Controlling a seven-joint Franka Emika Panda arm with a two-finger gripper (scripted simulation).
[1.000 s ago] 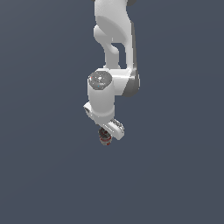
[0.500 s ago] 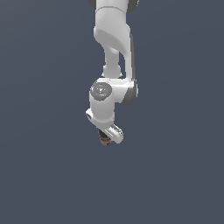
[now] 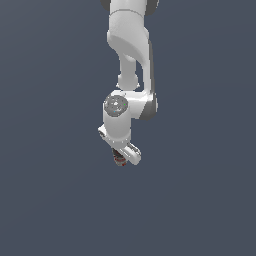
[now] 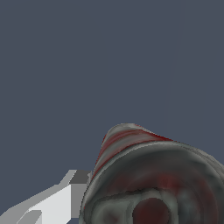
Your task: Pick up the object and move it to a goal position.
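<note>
The object (image 3: 119,160) is a tiny can with whitish-brown sides and red marks. It sits in my gripper (image 3: 120,158) under the white hand in the exterior view, mostly hidden by the hand. In the wrist view the can (image 4: 153,179) fills the near part of the picture, with its dark round end toward the camera and red streaks on its side. One grey-white finger (image 4: 65,197) presses against it; the other finger is hidden. The can stands on the surface.
The white arm (image 3: 131,50) comes down from the top of the exterior view. A plain dark blue-grey background (image 3: 45,150) lies all around.
The arm has moved slightly lower in the exterior view and its upper links have shifted. The can stays in place.
</note>
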